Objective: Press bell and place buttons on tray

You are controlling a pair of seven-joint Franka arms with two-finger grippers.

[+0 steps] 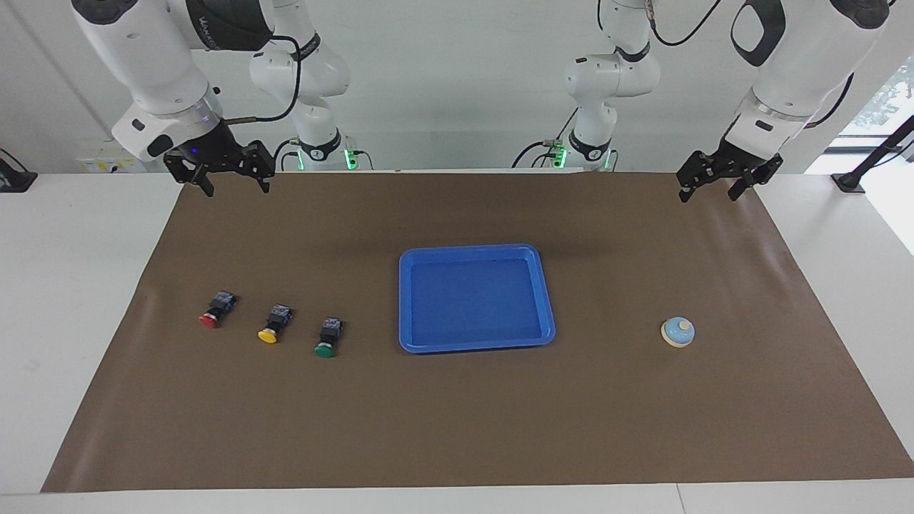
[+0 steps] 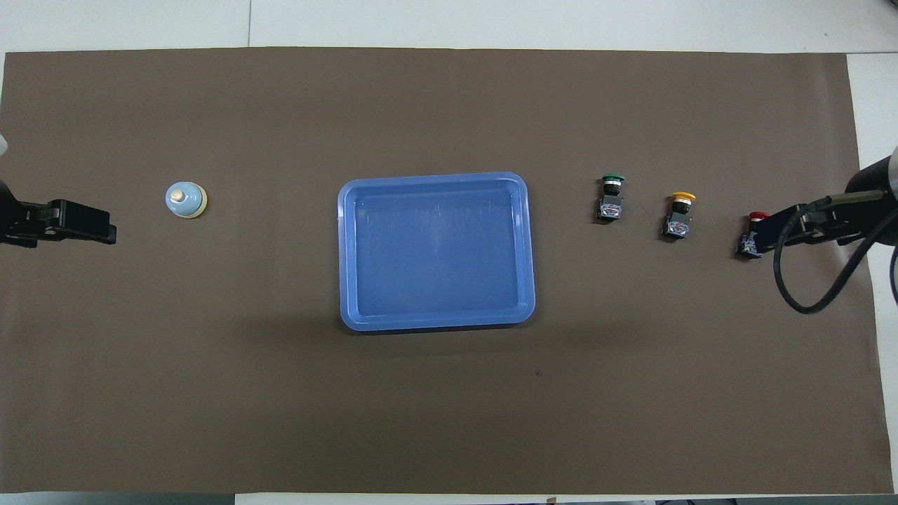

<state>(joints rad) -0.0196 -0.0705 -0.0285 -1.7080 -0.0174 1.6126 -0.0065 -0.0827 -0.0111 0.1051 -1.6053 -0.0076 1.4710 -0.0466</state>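
Observation:
The blue tray (image 1: 475, 300) (image 2: 435, 252) lies at the middle of the brown mat with nothing in it. The light-blue bell (image 1: 678, 332) (image 2: 186, 200) stands toward the left arm's end of the table. Three buttons lie in a row toward the right arm's end: green (image 1: 328, 337) (image 2: 611, 196) closest to the tray, then yellow (image 1: 274, 323) (image 2: 680, 214), then red (image 1: 216, 310) (image 2: 751, 242). My right gripper (image 1: 236, 187) hangs open in the air over the mat's end by its base. My left gripper (image 1: 710, 193) hangs open over the mat's end by its own base. Neither holds anything.
The brown mat (image 1: 457, 421) covers most of the white table (image 1: 71, 321). In the overhead view the raised right gripper (image 2: 772, 228) and its cable (image 2: 807, 301) overlap the red button.

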